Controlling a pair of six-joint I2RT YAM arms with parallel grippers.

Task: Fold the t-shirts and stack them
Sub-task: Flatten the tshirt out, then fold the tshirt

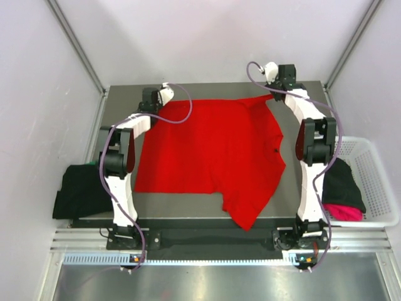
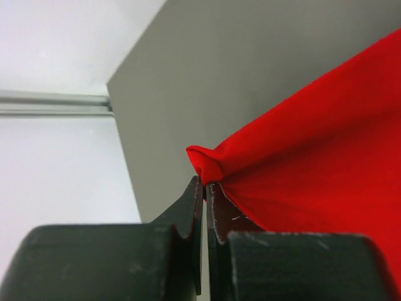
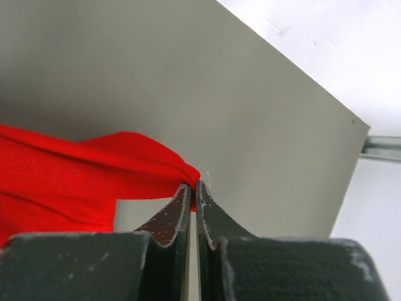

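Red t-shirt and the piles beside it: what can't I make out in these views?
- Top view: wrist housings hide how the left pincer and right pincer grip the red t-shirt.
- Wrist views: frame edges cut off all but a pinched red corner.
- Top view: the right arm covers part of the black cloth and pink cloth in the basket; count unclear.
- Top view: the dark pile sits partly behind the left arm; folded or not, unclear.

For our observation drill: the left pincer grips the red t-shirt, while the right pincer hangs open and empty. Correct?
No. The right pincer is shut on the red t-shirt too, as the right wrist view shows; the left pincer does grip it.
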